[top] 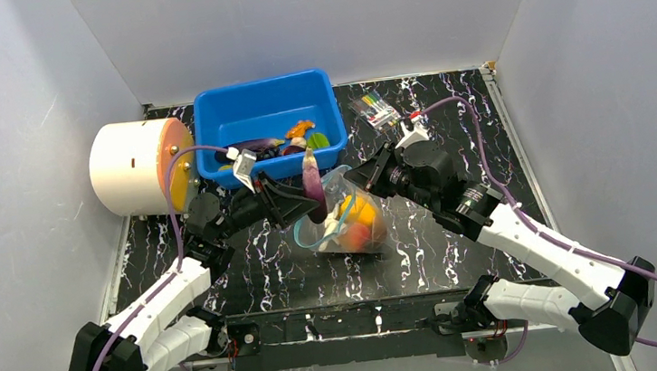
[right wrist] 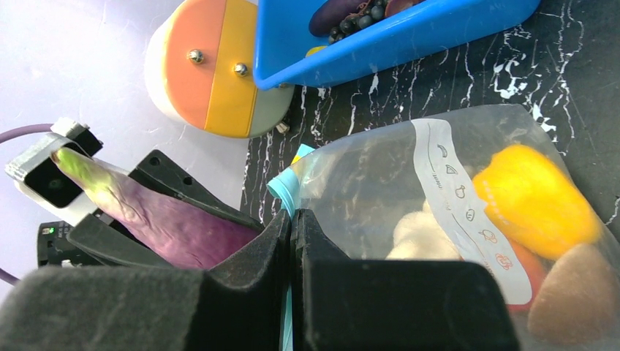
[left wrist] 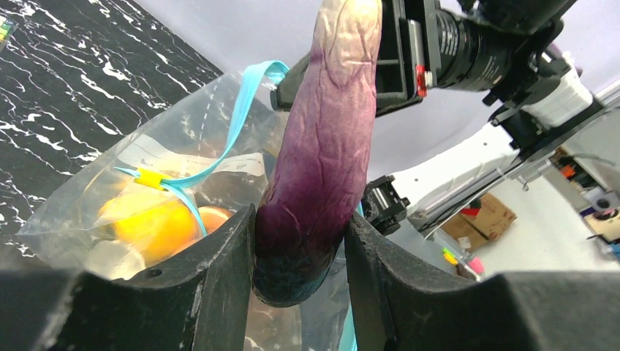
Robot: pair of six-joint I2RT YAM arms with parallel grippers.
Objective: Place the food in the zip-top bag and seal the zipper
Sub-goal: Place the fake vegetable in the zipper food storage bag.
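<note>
**Left Gripper Holding Eggplant at Bag Mouth**

Left gripper [left wrist: 300, 223] fills the bottom of its wrist view. Its jaws stand partly apart, clamped on the dark lower end of a purple eggplant [left wrist: 329, 131]. The eggplant is held upright just beside the mouth of the zip-top bag [top: 351, 220], with its pale end pointing up.

Right gripper [right wrist: 292, 223] has its jaws fully together. They pinch the bag's mouth edge at the teal zipper [right wrist: 284, 186].

The bag hangs over the black marbled table [top: 459, 255], between the two grippers. Its zipper is unsealed and curls in a loose loop. Inside the bag are a yellow pepper [right wrist: 534, 197], an orange piece, a pale piece and a brown piece.

Beyond the bag, the bin holds more food, including dark grapes [right wrist: 358, 16]. A white drum [top: 128, 168] stands beyond the bag to its left, touching the bin. A marker packet [top: 378, 108] lies beyond the bag to its right.
</note>
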